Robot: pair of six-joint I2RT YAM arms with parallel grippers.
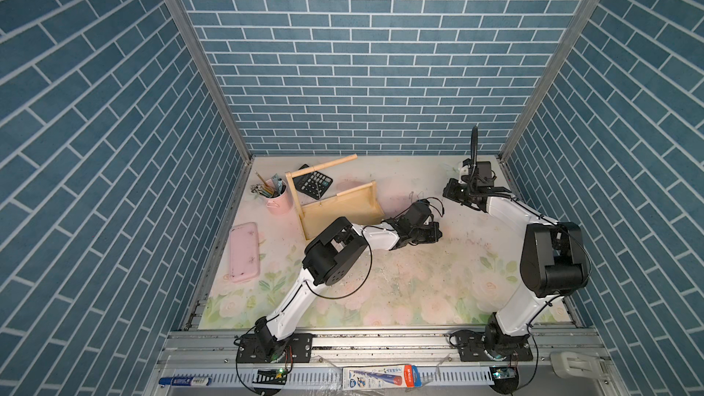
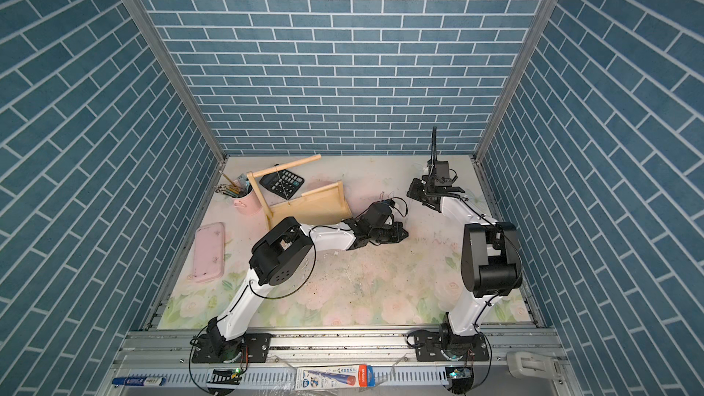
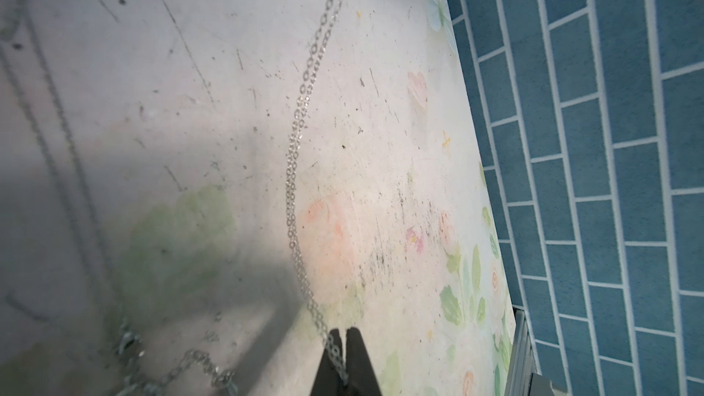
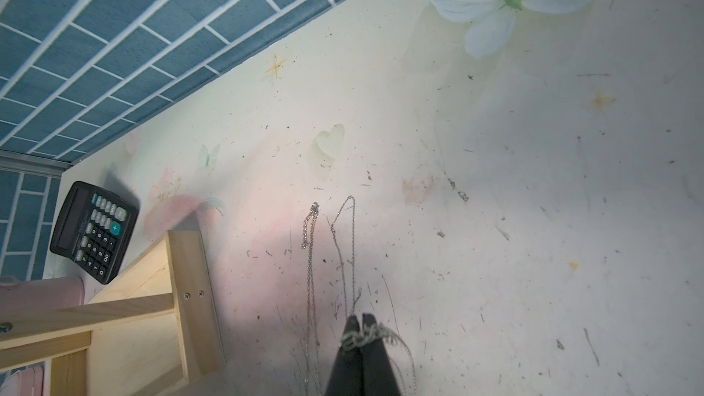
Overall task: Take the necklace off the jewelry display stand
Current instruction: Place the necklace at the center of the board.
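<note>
My left gripper (image 3: 340, 337) pinched the thin silver chain necklace (image 3: 293, 169); my right gripper (image 4: 362, 324) clamped its bunched links. The right wrist view, unlike the left, caught the pale wooden jewelry display stand (image 4: 188, 268) just beside the chain. Scuffed floral tabletop (image 3: 190, 89), blue brick-patterned walls (image 3: 609, 146).

The necklace (image 3: 290, 169) runs off the left wrist view's edge.

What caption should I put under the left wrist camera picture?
Close-up: left gripper shut on the silver necklace above the flowery table.
</note>
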